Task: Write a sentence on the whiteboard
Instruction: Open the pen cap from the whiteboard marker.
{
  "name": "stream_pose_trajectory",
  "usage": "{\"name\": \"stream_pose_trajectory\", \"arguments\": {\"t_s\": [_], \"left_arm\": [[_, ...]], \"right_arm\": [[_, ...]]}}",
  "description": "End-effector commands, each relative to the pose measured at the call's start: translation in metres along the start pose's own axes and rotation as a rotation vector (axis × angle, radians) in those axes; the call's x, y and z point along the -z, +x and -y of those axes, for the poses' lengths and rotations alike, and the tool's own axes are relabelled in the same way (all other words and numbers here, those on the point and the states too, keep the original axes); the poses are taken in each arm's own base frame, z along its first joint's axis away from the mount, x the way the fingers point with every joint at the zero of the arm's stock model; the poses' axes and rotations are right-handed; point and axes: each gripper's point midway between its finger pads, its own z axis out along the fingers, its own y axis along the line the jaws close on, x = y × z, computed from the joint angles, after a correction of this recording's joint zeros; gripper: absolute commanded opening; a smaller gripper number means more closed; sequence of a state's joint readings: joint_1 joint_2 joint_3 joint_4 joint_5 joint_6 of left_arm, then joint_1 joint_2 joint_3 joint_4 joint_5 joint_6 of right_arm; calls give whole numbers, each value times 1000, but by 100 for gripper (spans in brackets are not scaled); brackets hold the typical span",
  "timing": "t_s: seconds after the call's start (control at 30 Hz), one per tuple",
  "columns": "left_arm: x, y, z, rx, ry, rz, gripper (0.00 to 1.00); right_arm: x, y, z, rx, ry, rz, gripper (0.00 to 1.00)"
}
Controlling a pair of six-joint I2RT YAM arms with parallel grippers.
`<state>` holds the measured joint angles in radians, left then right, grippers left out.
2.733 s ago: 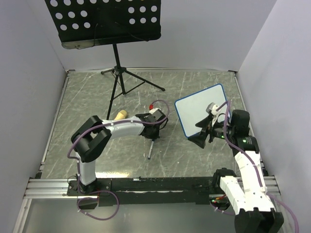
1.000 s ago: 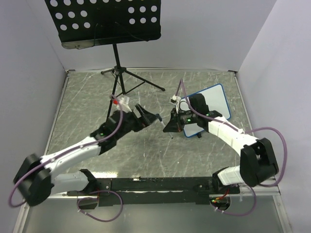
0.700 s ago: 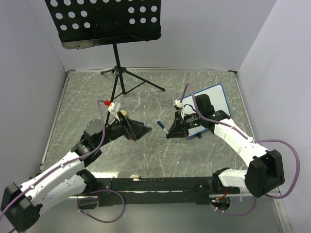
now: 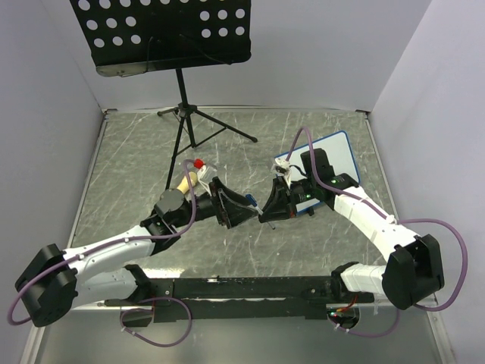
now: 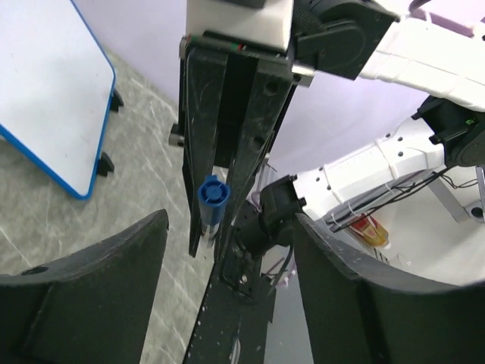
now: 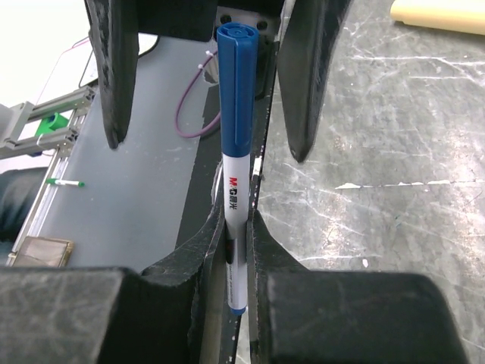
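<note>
Honestly this looks like an early stage. Lower middle of the top view, the right gripper (image 6: pixel 235 231) is clamped tight on a white-barrelled marker pen (image 6: pixel 233 189), and its blue plastic cap (image 6: pixel 236 76) is still on, pointing at the other arm. The left gripper (image 5: pixel 229 227) has its jaws spread wide, one either side of that cap without touching it, so my guess is it's lining up to pull the cap off.

Further back, right of centre in the top view, the small white whiteboard with the thin blue frame (image 5: pixel 45 83) stands tilted on its black feet on the grey marbled table (image 4: pixel 136 152), partly behind the right arm. What I can see of it is blank, with no sentence anywhere, though the arm hides some of the face.

So what's left: uncap, carry the pen over, write the whole thing.

At the far top left stands the black perforated music stand (image 4: pixel 163 34), not involved.
</note>
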<state>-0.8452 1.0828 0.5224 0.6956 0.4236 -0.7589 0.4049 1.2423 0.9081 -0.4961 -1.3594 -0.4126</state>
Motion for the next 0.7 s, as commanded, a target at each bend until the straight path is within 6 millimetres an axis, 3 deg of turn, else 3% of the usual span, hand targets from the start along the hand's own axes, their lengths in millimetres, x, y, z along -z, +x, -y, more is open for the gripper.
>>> {"name": "stream_pose_trajectory", "arguments": {"t_s": [0.0, 0.17, 0.33, 0.43, 0.5, 0.63, 0.67], "left_arm": [[-4, -39, 26, -82, 70, 124, 66], [-12, -32, 24, -65, 82, 83, 42], [-10, -38, 22, -64, 71, 125, 37], [-8, -42, 24, -68, 68, 146, 13], [-5, -42, 24, -62, 67, 152, 3], [14, -52, 22, -16, 52, 267, 1], [31, -68, 16, -16, 27, 357, 1]], "right_arm": [[1, -7, -5, 46, -40, 27, 0], [1, -6, -4, 45, -34, 24, 0], [1, -4, -1, 45, -21, 19, 0], [1, -3, 0, 44, -22, 16, 0], [0, -2, 0, 39, -22, 13, 0], [1, 1, 5, 34, 3, 0, 0], [0, 4, 7, 28, 11, -6, 0]]}}
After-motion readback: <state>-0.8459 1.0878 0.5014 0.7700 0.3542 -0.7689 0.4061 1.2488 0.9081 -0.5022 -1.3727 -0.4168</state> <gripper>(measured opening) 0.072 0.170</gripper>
